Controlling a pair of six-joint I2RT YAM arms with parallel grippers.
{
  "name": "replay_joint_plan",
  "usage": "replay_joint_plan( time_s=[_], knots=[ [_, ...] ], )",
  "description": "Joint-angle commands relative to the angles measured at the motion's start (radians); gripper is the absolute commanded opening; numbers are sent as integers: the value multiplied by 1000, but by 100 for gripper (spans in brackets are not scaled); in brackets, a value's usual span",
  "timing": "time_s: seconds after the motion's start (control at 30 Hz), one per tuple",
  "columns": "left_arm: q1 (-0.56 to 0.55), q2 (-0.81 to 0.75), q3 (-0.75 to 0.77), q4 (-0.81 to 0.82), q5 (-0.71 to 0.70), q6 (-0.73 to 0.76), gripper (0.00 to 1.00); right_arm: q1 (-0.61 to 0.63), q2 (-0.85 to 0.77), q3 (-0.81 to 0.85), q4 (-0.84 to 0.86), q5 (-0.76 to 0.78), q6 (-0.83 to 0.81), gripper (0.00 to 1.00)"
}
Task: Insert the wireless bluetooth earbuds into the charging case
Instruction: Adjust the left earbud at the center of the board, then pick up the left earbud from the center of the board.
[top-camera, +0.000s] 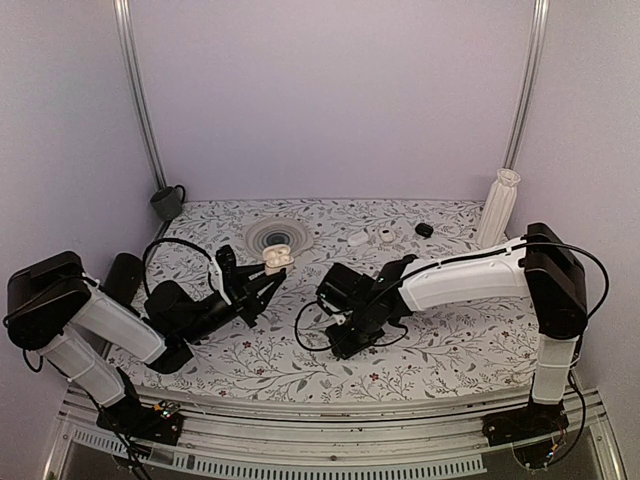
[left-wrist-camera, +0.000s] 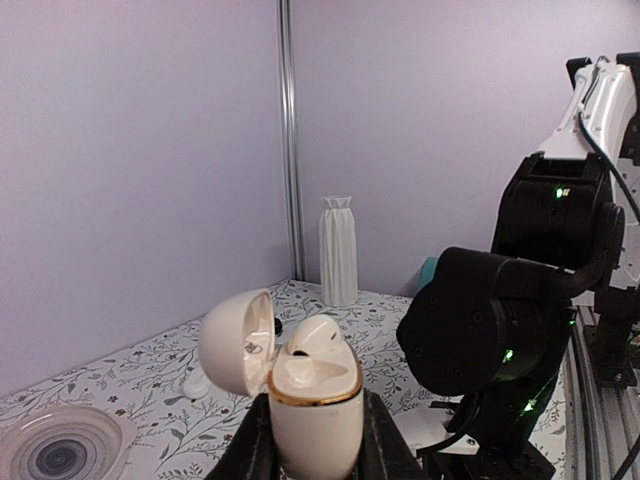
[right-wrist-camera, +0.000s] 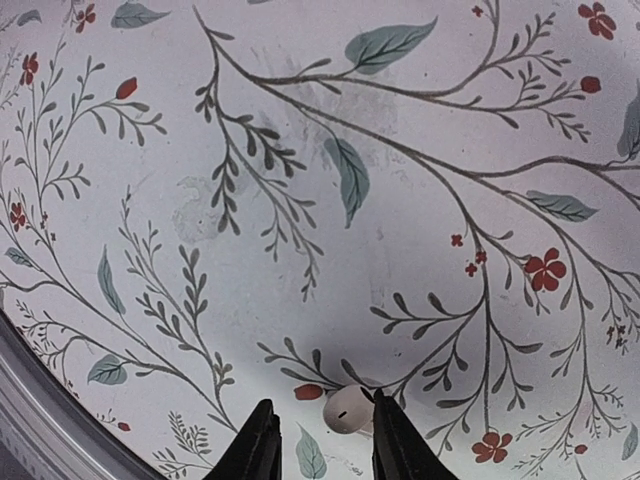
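floral tabletop (top-camera: 450, 340) is seen beneath both arms. the open case (left-wrist-camera: 315, 400) is clenched upright above it by the left end effector (left-wrist-camera: 318, 440), one bud (left-wrist-camera: 315, 335) seated inside. a second bud (right-wrist-camera: 348, 410) is straddled on the tabletop by the right end effector (right-wrist-camera: 320, 445), released, not clenched on it.

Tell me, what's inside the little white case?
One white earbud sits in the back part of the open case. The front part shows no bud, but the gold rim hides its bottom, so that can't be seen.
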Motion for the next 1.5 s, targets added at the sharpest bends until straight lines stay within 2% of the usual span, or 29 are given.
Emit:
replay_joint_plan(
  time_s=[0.0,0.37,0.83,1.13,1.47],
  knots=[
    [7,-19,3,72,1,-5,0,-4,23,34,-61,40,37,31],
    [8,-20,3,76,4,-7,0,-6,17,-20,33,-12,-41,31],
    [8,-27,1,70,1,-5,0,-23,53,46,-60,-21,56,28],
    [8,-26,1,68,4,-3,0,-22,9,4,-49,-97,63,38],
    [8,-22,3,71,4,-3,0,-10,-1,-5,-69,-139,78,38]
  ],
)
